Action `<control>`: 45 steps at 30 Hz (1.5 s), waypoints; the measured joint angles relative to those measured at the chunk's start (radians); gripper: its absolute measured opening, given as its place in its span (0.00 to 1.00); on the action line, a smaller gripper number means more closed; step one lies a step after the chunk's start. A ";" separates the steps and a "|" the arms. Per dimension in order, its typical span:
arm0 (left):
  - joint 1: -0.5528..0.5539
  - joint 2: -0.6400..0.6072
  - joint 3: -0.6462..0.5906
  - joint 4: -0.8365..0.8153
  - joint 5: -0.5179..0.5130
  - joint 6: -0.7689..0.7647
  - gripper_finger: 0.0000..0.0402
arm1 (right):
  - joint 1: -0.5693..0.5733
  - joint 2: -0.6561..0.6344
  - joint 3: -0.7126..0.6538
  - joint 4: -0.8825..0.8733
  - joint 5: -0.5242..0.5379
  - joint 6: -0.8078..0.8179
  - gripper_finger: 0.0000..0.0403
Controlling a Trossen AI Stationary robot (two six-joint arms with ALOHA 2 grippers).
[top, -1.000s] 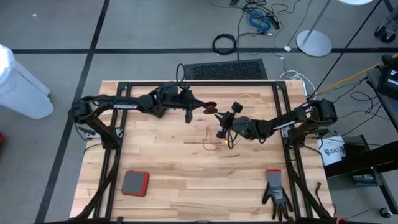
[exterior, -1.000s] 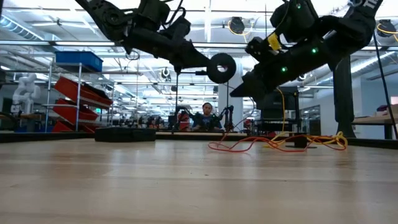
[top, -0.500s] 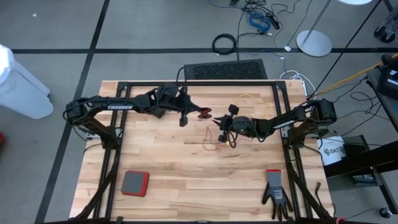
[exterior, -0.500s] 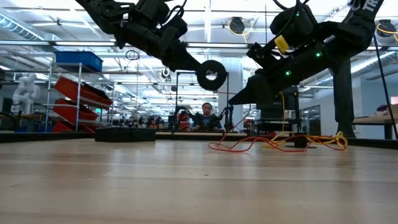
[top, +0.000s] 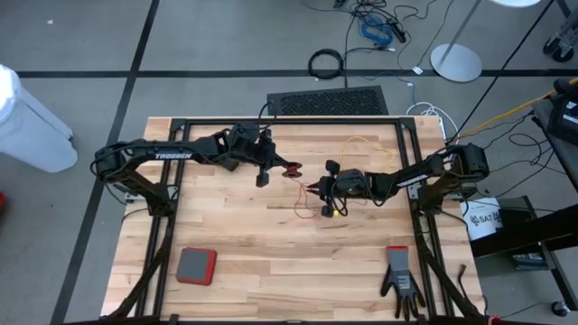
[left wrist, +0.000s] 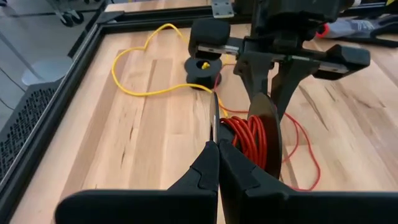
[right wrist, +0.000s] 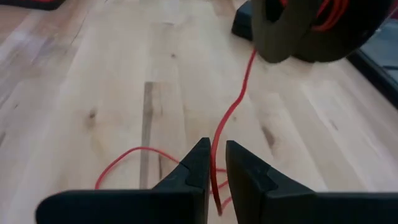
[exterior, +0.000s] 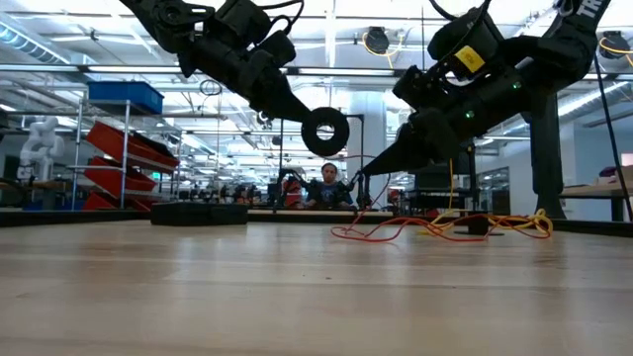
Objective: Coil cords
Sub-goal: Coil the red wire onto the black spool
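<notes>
The left gripper (top: 271, 169) holds a small round black reel (exterior: 324, 131) clear of the table (top: 235, 244), above its far middle. In the left wrist view the fingers (left wrist: 208, 168) lie pressed together on the reel's (left wrist: 264, 134) rim, and red turns of cord show wound on its hub. The reel stands on edge, its disc face toward the low camera, so its axle lies roughly level.

The red cord (right wrist: 233, 109) leaves the reel and runs toward the right gripper (top: 318, 188), which sits just beside the reel on the right arm's side. In the right wrist view that gripper's fingers (right wrist: 193, 165) are narrowed to a slim gap with the strand passing between them; whether they actually pinch it cannot be told. The remainder of the red cord (top: 302, 203) lies slack in loops on the boards below and between the two grippers.

A yellow cord (top: 357, 144) and its own black reel (left wrist: 204, 70) lie on the table beyond the right gripper, untouched.

Judgement: the coming wrap depends on the strand meeting the reel square to its axle. The right gripper is the nearer guide; the strand is short and nearly straight between them.
</notes>
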 joint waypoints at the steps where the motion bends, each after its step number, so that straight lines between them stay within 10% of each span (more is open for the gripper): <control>1: 0.000 0.000 0.000 0.001 0.001 0.000 0.00 | 0.002 0.000 0.000 -0.007 -0.005 0.003 0.10; 36: -0.006 0.000 0.000 -0.198 0.166 0.147 0.00 | 0.041 0.000 0.000 -0.029 0.147 0.072 0.00; 45: -0.016 0.000 0.000 -0.257 -0.005 0.212 0.00 | 0.045 0.000 0.001 0.093 0.136 0.090 0.00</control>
